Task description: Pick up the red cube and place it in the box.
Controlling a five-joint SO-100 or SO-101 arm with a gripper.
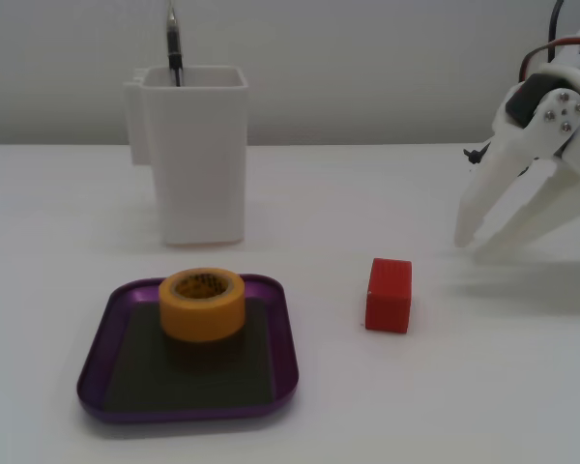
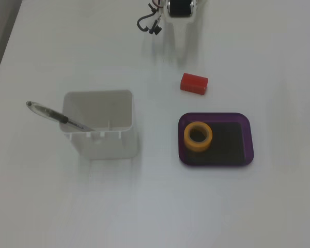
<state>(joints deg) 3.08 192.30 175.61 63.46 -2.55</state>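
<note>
The red cube (image 1: pixel 389 295) stands on the white table, right of the box, and shows in both fixed views (image 2: pixel 194 83). The box (image 1: pixel 95 362) is a shallow purple tray with a dark floor, also seen from above (image 2: pixel 247 142). A yellow tape roll (image 1: pixel 201 304) sits inside it. My white gripper (image 1: pixel 469 246) hangs at the right, tips down near the table, to the right of and behind the cube and apart from it. Its fingers meet at the tips and hold nothing. From above, its dark motor (image 2: pixel 179 7) and pale fingers show at the top edge.
A tall white square container (image 1: pixel 195 155) with a pen (image 2: pixel 59 118) in it stands behind the box. A black cable (image 2: pixel 147 23) hangs by the arm at the top edge.
</note>
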